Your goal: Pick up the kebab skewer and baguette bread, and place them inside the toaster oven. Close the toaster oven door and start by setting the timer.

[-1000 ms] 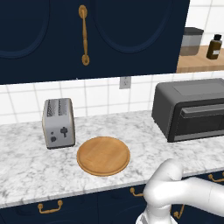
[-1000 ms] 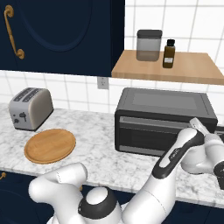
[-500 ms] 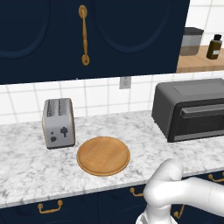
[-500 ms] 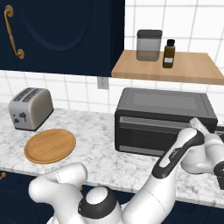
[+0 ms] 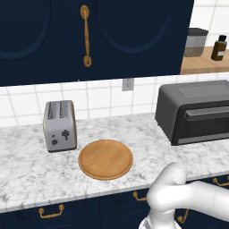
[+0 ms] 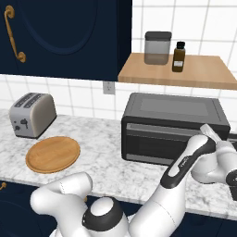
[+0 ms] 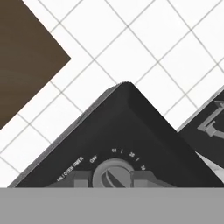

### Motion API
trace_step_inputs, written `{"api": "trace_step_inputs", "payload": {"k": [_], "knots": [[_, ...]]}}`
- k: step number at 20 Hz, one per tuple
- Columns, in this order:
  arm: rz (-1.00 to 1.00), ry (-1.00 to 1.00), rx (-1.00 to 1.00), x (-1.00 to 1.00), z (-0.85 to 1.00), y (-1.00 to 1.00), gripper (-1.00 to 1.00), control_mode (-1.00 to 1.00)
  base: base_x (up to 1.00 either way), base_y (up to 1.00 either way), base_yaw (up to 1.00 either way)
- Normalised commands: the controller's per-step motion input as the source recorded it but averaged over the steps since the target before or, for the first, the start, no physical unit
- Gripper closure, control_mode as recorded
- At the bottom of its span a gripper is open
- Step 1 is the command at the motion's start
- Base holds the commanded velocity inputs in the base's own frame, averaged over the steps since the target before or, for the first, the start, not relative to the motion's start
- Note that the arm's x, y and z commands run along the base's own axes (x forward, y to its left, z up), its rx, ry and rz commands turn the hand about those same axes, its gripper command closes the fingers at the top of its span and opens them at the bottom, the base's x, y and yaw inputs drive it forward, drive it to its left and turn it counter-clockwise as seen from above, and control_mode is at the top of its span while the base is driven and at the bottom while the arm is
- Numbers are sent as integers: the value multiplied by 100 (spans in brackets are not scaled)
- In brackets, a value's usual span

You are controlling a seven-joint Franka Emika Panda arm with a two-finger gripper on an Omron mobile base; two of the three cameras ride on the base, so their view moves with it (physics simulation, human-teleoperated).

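Tool shut on timer knob (image 7: 112, 174), toaster oven door (image 6: 167, 139) closed

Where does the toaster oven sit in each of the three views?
Left base view: toaster oven at the right edge, on the counter.
Right base view: centre-right, under the wooden shelf.
Hand view: lower centre, rotated, timer dial at the bottom.
Shared landmark: white wall tiles.

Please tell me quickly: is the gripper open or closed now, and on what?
Gripper: closed on the round grey timer dial of the dark grey toaster oven.
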Motion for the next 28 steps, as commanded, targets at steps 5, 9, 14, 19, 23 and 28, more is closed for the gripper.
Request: {"api": "trace_step_inputs", "payload": {"k": [5,9,14,19,23,28], "knots": [[0,0,1,0,0,-1,100,-100,0,0,0],[0,0,13,0,-2,-11,100,-100,0,0,0],[0,0,18,0,-2,-12,100,-100,0,0,0],[0,0,19,0,-4,0,100,-100,0,0,0],[-1,0,21,0,-10,0,100,-100,0,0,0],[-1,-1,23,0,-15,-1,100,-100,0,0,0]]}}
